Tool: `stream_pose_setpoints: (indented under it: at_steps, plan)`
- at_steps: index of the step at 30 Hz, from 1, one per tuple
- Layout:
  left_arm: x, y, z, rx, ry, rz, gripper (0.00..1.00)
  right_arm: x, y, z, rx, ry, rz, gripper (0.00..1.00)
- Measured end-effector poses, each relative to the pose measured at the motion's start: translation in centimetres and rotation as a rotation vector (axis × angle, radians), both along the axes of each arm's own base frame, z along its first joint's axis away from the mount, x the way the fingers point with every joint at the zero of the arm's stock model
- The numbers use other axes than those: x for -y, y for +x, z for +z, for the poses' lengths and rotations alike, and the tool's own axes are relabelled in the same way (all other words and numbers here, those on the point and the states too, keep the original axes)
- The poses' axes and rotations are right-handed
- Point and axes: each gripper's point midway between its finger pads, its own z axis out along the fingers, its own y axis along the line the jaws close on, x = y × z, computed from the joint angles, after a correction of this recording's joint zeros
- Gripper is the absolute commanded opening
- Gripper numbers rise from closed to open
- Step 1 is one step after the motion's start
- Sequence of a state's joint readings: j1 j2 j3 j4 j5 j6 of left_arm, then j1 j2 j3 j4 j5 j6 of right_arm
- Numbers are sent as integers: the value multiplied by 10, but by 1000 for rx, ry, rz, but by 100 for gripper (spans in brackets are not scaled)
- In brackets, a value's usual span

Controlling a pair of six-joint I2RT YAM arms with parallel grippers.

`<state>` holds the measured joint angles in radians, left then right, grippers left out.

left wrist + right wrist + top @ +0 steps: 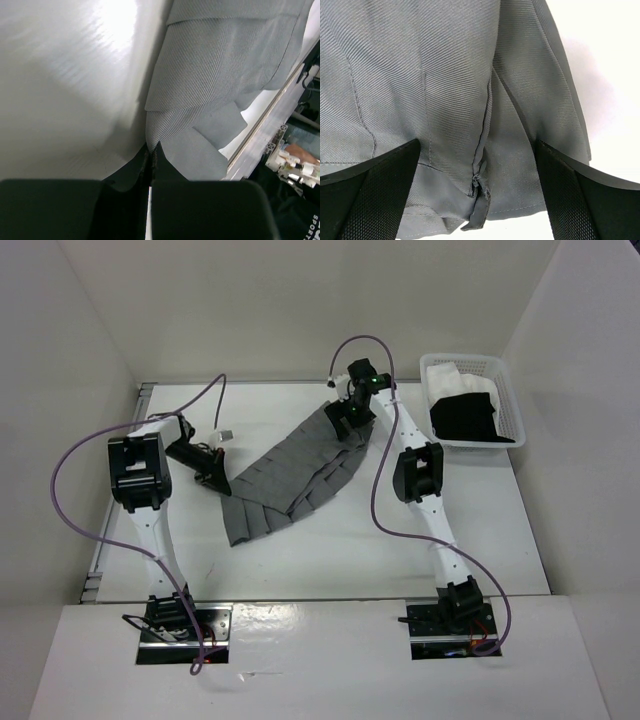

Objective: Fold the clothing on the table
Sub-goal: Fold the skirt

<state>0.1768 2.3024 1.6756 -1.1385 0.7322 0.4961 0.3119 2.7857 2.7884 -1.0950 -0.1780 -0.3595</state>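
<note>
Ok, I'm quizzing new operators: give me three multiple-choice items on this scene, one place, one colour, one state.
1. The basket sits at the table's: A near left corner; B far right corner; C centre.
2. The skirt is: A black; B white; C grey.
3. The right gripper is: A open over the skirt; B shut on the skirt; C inside the basket.
Answers: B, the top view shows it far right; C, grey pleats show in every view; A, its fingers stand wide apart above the fabric.
</note>
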Motion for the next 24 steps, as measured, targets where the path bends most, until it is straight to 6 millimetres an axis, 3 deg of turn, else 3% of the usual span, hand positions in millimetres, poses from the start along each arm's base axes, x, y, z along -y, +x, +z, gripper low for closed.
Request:
stream_pose_setpoints:
  at_steps: [9, 15, 20, 24]
  plan:
    - [-8, 28, 1, 45, 53, 87, 2, 5, -19, -1, -57, -17, -3, 99]
    - [-18, 46, 4, 125, 128, 164, 2, 18, -77, -3, -139, -99, -13, 99]
    - [-26, 57, 4, 181, 189, 225, 2, 1, -131, 2, -132, -160, 52, 99]
    - [-29, 59, 4, 191, 214, 254, 2, -13, -152, 6, -110, -183, 98, 99]
